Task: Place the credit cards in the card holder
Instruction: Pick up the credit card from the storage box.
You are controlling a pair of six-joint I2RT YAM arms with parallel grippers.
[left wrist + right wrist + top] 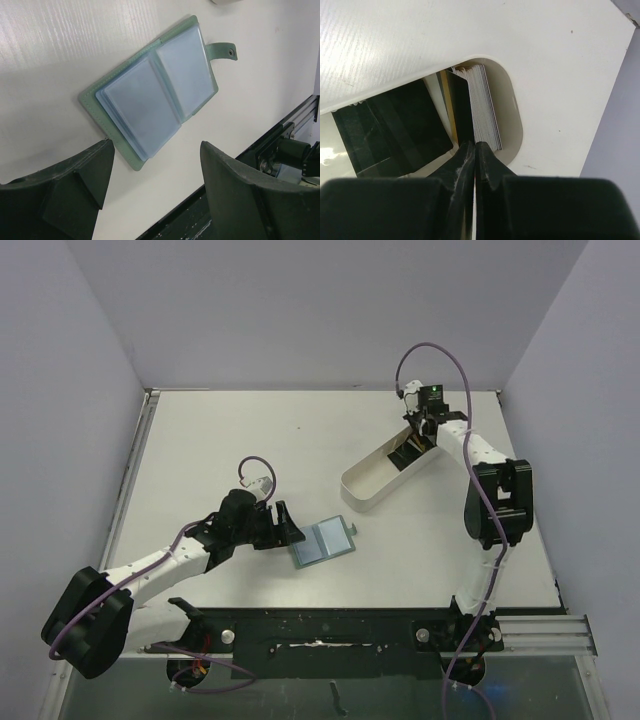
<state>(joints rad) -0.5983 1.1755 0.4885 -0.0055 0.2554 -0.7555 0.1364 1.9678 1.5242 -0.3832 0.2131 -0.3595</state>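
Note:
The card holder [323,543] lies open on the table, grey-green with bluish pockets [155,95] and a snap tab [222,51]. My left gripper [288,524] stands open just left of it, and in the left wrist view its jaws [156,144] are wide apart with the holder's near corner just beyond them. My right gripper [418,440] reaches down into the far end of the white tray [370,485]. Its fingertips [475,145] are pressed together on the near edge of a black credit card [460,107] that leans against a stack of credit cards [486,107].
More black cards [395,125] lie flat in the tray, whose rounded end wall [512,107] curves close around the stack. The black rail [330,625] runs along the table's near edge, close behind the left gripper. Purple-grey walls enclose the table.

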